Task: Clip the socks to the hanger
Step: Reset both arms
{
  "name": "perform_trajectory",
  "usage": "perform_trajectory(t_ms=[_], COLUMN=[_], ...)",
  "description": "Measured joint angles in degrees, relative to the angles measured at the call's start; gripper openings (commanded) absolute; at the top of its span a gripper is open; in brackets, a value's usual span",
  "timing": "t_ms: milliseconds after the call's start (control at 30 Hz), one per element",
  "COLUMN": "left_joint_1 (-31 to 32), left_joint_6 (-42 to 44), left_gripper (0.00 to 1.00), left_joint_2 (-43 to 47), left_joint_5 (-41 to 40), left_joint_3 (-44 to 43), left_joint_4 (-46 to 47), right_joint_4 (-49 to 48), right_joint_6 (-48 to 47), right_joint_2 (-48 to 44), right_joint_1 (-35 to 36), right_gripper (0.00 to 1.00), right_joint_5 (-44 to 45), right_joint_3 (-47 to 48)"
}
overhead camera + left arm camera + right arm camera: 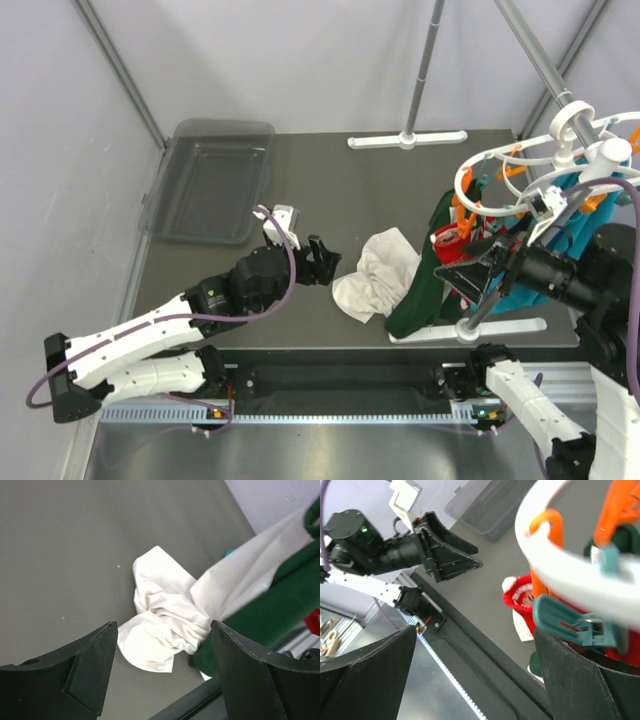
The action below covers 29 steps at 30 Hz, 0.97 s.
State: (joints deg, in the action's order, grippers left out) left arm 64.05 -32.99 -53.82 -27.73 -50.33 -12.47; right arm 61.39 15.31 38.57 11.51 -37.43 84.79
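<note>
The white oval hanger (pixel 500 160) with orange clips hangs at the right from the rail. A red sock (pixel 450 240) with white pattern hangs under its left side; in the right wrist view this sock (pixel 519 596) sits below the white ring (pixel 555 555) and an orange clip (pixel 546 540). More red fabric (pixel 620 647) shows behind a teal clip (pixel 570 621). My right gripper (pixel 468 268) (pixel 475 645) is open and empty, just beside the sock. My left gripper (pixel 322 262) (pixel 164 670) is open and empty above the table, left of the cloths.
A white cloth (pixel 375 272) (pixel 165 625) lies crumpled mid-table against a hanging dark green cloth (pixel 425 275) (pixel 272 607). Teal cloth (pixel 575 215) hangs behind the hanger. A clear tray (pixel 210 180) sits back left. The rail's stand feet (pixel 407 140) (pixel 470 330) rest on the table.
</note>
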Motion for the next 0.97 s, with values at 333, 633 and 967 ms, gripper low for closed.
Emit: perform_trajectory(t_ms=[333, 633, 967], left_joint_1=[-3.13, -3.28, -3.28], left_joint_6=[-2.54, -3.87, -4.24], left_gripper=[0.8, 0.79, 0.78], left_joint_2=[-1.9, -3.48, -3.39], left_joint_5=[3.82, 5.68, 8.81], left_joint_3=[1.55, 1.9, 1.9], left_joint_4=[0.04, 2.99, 4.72], right_joint_4=[-3.48, 0.57, 2.75], right_joint_6=[1.92, -0.72, -3.34], right_joint_2=[3.08, 4.24, 3.26], right_joint_1=[4.24, 5.01, 5.22], right_gripper=[1.0, 1.0, 1.0], right_joint_5=[-1.9, 5.16, 8.57], right_joint_3=[-0.39, 2.01, 1.6])
